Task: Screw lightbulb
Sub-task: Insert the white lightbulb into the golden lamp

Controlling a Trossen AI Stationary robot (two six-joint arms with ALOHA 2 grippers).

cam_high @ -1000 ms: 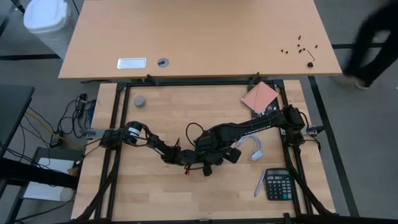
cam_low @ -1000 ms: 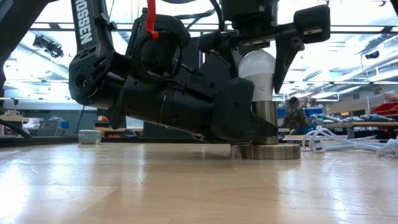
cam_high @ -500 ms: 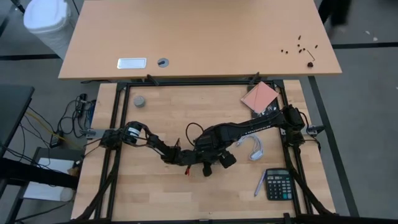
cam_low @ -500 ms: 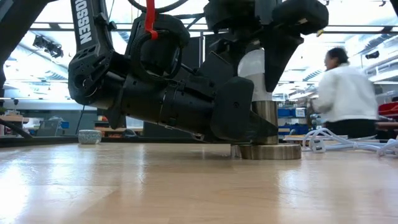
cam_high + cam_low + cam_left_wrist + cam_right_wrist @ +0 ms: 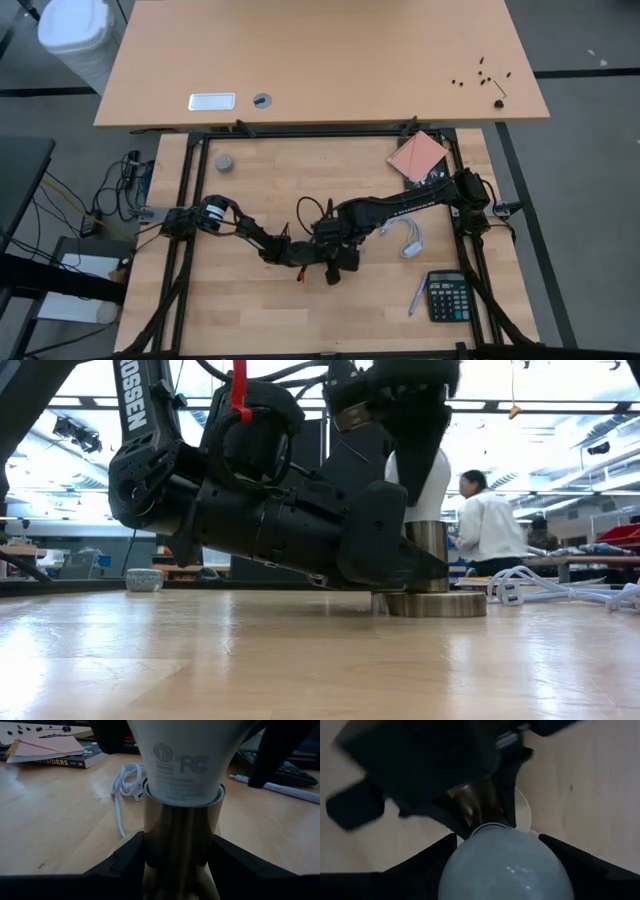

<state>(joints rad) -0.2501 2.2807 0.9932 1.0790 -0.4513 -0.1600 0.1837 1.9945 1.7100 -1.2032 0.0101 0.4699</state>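
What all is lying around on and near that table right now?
bulb: one, white, upright in the socket at mid-table
socket: one, brass-coloured, on a round base, standing on the table
cord: one, white, coiled right of the arms
cap: one, grey, far left of the table
book: one, dark cover, far right corner
calculator: one, black, near right corner
pen: one, pale, left of the calculator
desk: one, tan, beyond the table
bin: one, white, on the floor left of the desk
person: one, white top, in the room behind
left gripper: one, dark, shut on the socket
right gripper: one, dark, shut on the bulb from above
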